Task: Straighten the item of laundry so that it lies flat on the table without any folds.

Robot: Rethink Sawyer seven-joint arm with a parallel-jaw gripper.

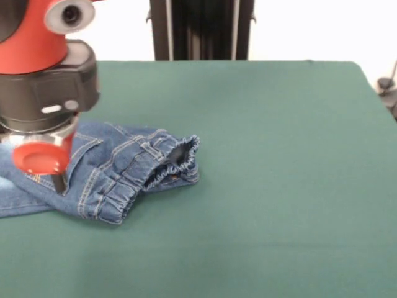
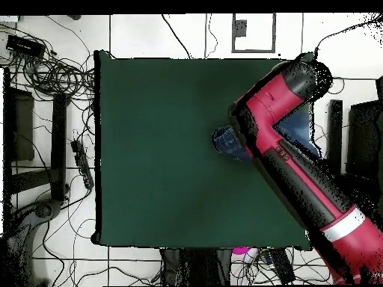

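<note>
While bunched, jeans lie on table, hand over them.

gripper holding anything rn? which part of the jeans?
Cannot tell. The gripper is over the jeans near a back pocket, behind the gathered waistband, and the arm hides its tip in the overhead view, while the front view shows the tip but not whether it has hold of any denim, so a grasp isn't confirmed.

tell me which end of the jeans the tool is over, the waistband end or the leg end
The waistband end. The tool is over the flatter denim at the front view's left edge, while the jeans' gathered waistband bunches just to its right.
</note>
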